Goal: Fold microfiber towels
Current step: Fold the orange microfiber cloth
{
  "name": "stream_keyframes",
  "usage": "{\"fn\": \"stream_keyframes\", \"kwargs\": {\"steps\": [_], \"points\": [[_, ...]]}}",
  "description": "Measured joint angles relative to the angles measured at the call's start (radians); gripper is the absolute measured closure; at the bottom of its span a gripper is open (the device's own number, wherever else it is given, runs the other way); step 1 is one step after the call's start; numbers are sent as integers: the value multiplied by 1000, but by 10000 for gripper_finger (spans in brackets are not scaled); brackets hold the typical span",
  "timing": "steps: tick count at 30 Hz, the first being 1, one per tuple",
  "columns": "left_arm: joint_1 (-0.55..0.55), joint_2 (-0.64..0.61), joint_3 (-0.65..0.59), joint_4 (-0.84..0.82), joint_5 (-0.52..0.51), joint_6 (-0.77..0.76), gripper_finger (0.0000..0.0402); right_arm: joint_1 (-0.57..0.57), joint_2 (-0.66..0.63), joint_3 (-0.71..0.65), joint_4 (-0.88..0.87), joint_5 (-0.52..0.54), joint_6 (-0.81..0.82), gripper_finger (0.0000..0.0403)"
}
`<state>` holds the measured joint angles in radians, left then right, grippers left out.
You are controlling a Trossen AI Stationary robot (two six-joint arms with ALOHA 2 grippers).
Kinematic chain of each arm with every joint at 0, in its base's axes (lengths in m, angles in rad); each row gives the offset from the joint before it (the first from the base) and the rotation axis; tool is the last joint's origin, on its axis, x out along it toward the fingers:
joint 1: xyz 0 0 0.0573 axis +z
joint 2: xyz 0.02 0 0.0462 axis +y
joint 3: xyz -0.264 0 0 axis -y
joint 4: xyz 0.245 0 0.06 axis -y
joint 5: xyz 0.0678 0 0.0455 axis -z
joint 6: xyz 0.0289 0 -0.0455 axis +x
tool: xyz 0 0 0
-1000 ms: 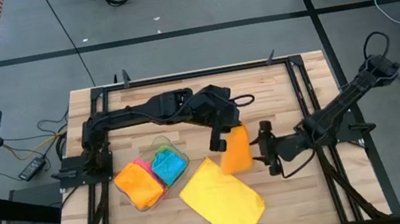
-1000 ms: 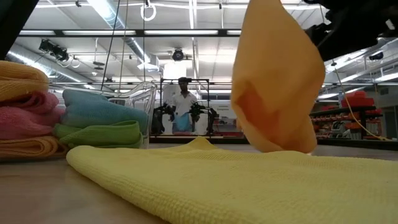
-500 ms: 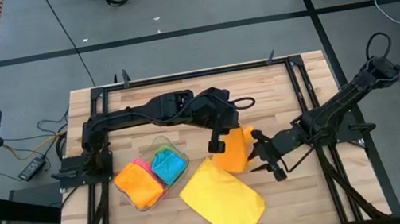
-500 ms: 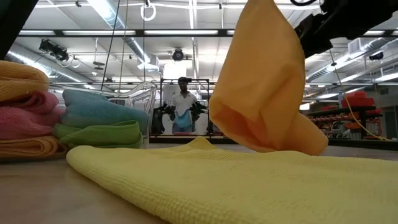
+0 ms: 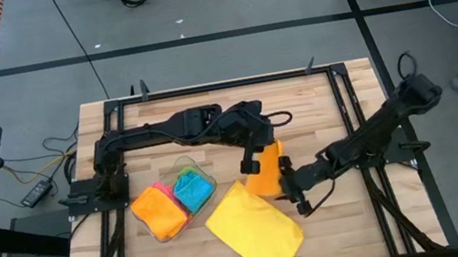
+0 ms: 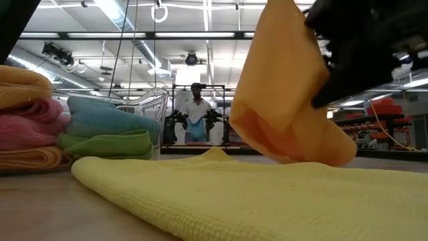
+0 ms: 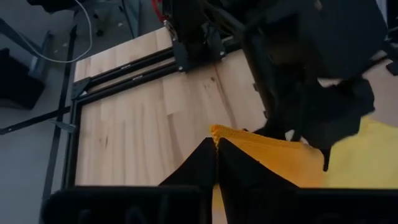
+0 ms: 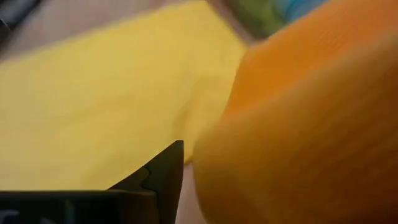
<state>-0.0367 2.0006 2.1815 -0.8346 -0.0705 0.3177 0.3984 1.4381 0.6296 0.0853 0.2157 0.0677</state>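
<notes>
Right gripper (image 5: 292,194) has reached the hanging orange towel (image 5: 266,173), fingers apart; left gripper (image 5: 256,155) clamps its top, so spreading can begin.

The hanging towel (image 5: 266,175) was plain orange, the flat towel (image 5: 254,229) plain yellow with a fine weave. The stacked towels (image 6: 40,120) were orange, pink, blue and green. The table (image 5: 176,141) was pale wood.

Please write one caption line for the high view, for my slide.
Left claw holds an orange towel up beside the yellow towel; right claw reaches it.
</notes>
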Motion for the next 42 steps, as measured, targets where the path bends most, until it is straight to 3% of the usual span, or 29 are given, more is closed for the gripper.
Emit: {"fn": "stream_keyframes", "kwargs": {"steps": [7,14,19,29,35,42], "points": [[-7,-51,0,-32,-60,0,393,-13,108,0,55,1,23,244],[-7,-65,-1,-64,-61,-26,375,-41,109,0,71,8,11,262],[-9,-65,-1,-116,-67,-44,392,-46,118,0,61,-11,20,280],[-9,-65,-1,-182,-90,-78,374,-24,173,0,33,-109,220,290],[-8,-65,-1,-215,-103,-78,394,43,171,0,8,-106,245,292],[-9,-68,-1,-220,-103,-76,373,79,171,0,-21,-33,270,292]]}}
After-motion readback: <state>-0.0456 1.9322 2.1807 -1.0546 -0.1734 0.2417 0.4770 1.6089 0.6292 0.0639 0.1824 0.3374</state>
